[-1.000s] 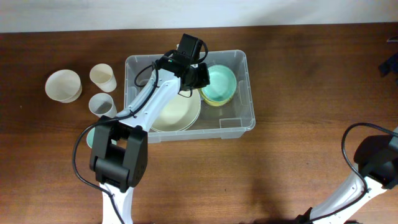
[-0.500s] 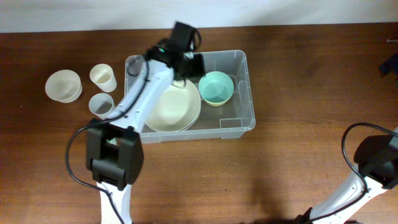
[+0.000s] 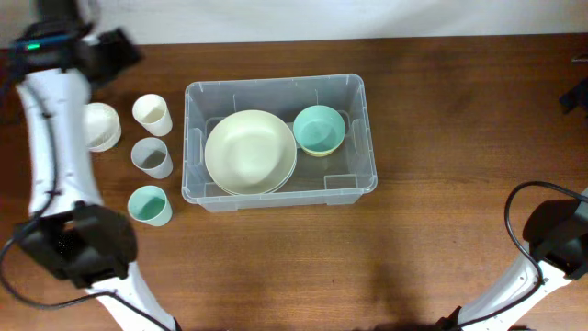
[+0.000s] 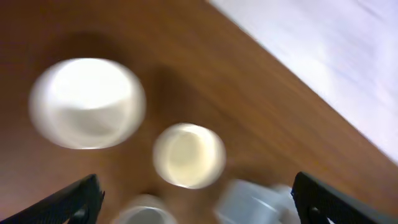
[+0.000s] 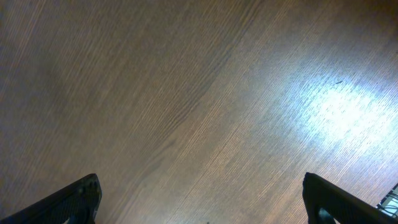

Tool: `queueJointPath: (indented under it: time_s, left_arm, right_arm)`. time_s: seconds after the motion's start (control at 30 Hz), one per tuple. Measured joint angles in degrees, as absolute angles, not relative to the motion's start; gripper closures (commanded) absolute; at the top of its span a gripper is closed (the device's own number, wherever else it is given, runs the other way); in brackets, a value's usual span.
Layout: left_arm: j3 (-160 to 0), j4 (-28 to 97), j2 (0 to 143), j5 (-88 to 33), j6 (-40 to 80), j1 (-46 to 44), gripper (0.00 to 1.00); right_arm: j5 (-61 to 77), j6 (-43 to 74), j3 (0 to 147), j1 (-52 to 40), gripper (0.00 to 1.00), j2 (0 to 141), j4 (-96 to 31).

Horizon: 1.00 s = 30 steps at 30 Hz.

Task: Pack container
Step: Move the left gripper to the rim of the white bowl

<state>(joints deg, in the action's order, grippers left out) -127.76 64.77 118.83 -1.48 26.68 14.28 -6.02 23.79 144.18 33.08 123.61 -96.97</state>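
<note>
Container (image 3: 349, 170) mid-table holds a big cream bowl (image 3: 248, 152) and a teal bowl (image 3: 320, 129), three cups (image 3: 152, 114) and a white bowl just left of it not yet packed, left gripper (image 4: 196, 198) above them spread and empty, right gripper (image 5: 199, 199) likewise.

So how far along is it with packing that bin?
Partly done. Inside the container sit a large cream bowl and a teal bowl. Nothing is in hand: the left gripper hangs open and empty, and the right gripper is open over bare table. Left to pack, beside the container: a white bowl, cream cup, grey cup and teal cup.
</note>
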Motion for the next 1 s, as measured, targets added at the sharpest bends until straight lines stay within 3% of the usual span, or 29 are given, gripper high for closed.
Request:
queueJointPath:
  time_s: [0.33, 1.0]
  left_arm:
    - [-118.72, 63.57, 118.87, -1.67, 29.69, 28.97, 0.01]
    - [-115.15, 60.69, 130.89, -3.64, 39.44, 28.95, 0.01]
  right_arm:
    - [-6.02, 23.77, 144.18, 33.08, 0.01, 123.59, -96.97]
    - [-6.02, 23.79, 144.18, 33.08, 0.01, 123.61, -96.97]
